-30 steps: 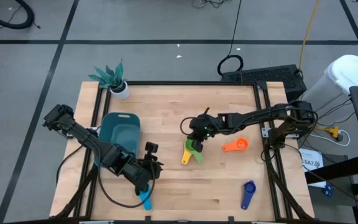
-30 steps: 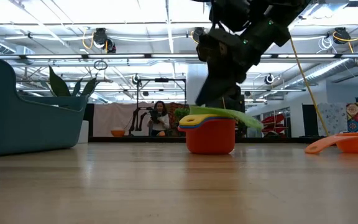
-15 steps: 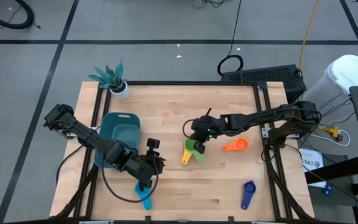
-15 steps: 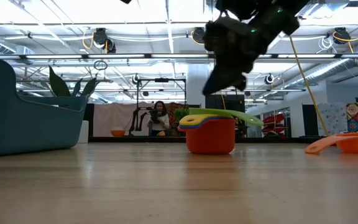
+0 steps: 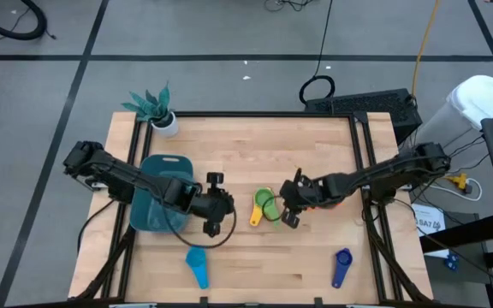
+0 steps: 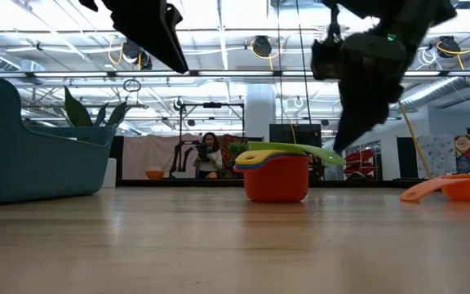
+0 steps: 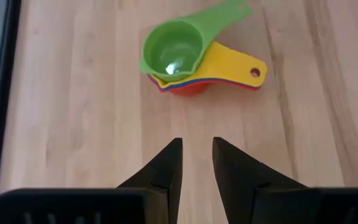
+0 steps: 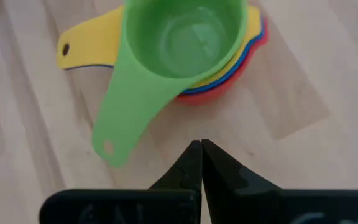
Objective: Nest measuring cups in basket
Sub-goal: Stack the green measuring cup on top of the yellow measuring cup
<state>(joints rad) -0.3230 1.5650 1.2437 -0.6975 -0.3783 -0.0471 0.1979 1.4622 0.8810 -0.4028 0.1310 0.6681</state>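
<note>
A nested stack of measuring cups stands mid-table on its red bottom cup, with blue and yellow cups inside and a green cup on top. My left gripper hangs slightly open just left of the stack, holding nothing. My right gripper hovers shut just right of the stack, above the table. A light blue cup and a dark blue cup lie near the front edge. An orange cup lies to the right. The teal basket stands at the left.
A small white pot with a teal plant stands at the far left corner. My left arm reaches across the basket's middle. Bare wood lies between the stack and the front edge. A person stands far off in the room.
My left gripper has left the light blue cup near the front edge and swung toward the far right, up to the left side of the stack. My right gripper has gone from above the stack toward the table's right and near edge, turning at the wrist. The stack has kept still.
</note>
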